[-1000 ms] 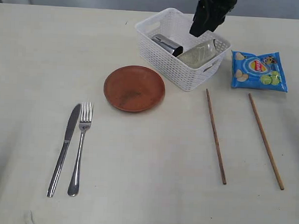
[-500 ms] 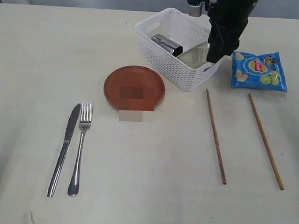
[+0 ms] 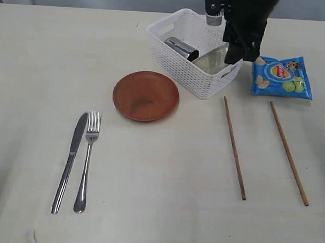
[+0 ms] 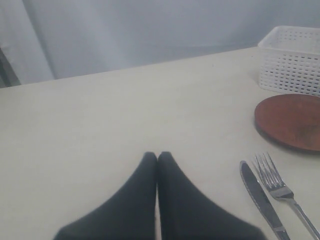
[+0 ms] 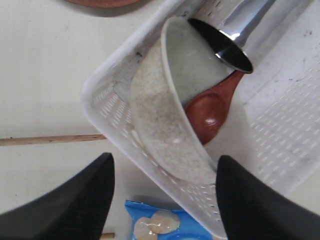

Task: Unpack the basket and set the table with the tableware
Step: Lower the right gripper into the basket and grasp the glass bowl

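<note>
Since a second ago the right pincer [image 3: 244,54] has been carried from over the middle of the basket [image 3: 180,66] to its end nearest the chip bag [image 3: 281,76], and its jaws have been spread wide; nothing is held between them.

Nearest on the bench [image 3: 159,217] a knife [image 3: 70,160] and a fork [image 3: 86,161] are laid side by side; two chopsticks [image 3: 234,148] are laid apart on the other side; the left pincer [image 4: 157,159] is seen closed and empty, well above the bench, well apart from the basket. Farther off, the plate [image 3: 146,95] is set just beside the basket. Inside the basket the bowl [image 5: 160,120] is tipped on its side against the end wall; the spoon [image 5: 210,110] is tucked partly into it; the cup [image 5: 240,25] is lying beyond.

The bowl is judged to be the piece in hand. One finger is now placed outside the basket wall, so the pincer would best be shifted inward until the bowl's rim alone is straddled; the gap to the wall looks narrow, so the descent should be slow; the lift should be made straight up, lest the light basket be dragged or the spoon be pulled along.
</note>
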Controlling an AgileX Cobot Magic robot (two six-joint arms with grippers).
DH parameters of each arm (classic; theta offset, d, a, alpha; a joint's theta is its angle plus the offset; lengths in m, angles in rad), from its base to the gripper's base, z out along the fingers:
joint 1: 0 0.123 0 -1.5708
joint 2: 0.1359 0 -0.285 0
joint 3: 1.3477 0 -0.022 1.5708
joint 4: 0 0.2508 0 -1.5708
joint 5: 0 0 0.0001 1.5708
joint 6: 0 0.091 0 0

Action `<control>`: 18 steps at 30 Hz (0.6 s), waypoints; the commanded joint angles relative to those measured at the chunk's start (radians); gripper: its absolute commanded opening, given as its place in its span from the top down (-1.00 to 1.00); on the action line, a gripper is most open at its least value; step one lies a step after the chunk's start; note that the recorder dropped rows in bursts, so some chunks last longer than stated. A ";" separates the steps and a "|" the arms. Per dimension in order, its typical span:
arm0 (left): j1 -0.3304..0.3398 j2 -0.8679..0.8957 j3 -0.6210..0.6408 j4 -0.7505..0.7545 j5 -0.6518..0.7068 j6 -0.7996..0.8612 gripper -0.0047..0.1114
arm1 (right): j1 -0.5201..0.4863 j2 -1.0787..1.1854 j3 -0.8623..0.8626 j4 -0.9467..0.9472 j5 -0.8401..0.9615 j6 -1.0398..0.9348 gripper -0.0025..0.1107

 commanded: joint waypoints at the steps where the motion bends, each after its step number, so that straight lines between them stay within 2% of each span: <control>1: 0.002 -0.003 0.002 -0.002 -0.008 0.000 0.92 | -0.004 0.003 0.001 -0.008 -0.032 -0.023 -0.05; 16: 0.002 -0.003 0.002 -0.002 -0.008 0.000 0.92 | -0.004 0.048 0.001 -0.019 -0.060 -0.023 -0.05; 18: 0.002 -0.003 0.002 -0.002 -0.008 0.000 0.92 | -0.004 0.048 0.001 -0.019 -0.060 -0.023 0.03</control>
